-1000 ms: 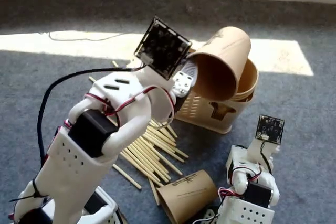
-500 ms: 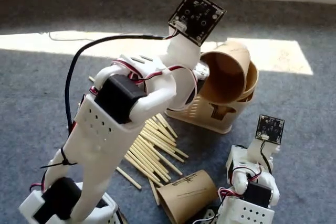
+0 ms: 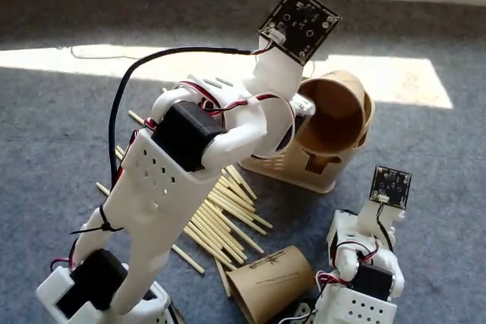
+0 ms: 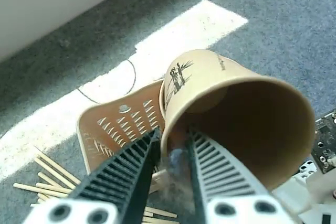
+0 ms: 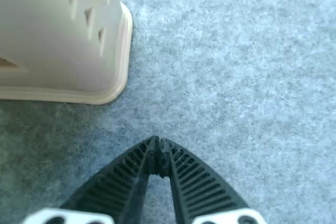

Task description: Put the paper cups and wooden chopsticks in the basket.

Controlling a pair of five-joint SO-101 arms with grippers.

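1. Compared with one second ago, the left arm is stretched further forward. The paper cup it carried is lower: before it hung tilted above the basket, now it sits in the basket's mouth, still tilted.
2. The left gripper is opening at the cup's rim, with one finger inside the wall and one outside.
3. I judge that this cup is almost delivered and only the release is missing.
4. The second cup lies on its side on the grey carpet, near the right arm. The chopsticks are spread beside the basket. Neither has moved.
5. The right gripper has its jaws together, holding nothing, low over the carpet near the basket's base.
6. Both cups carry a dark printed drawing with small lettering, which I cannot read.
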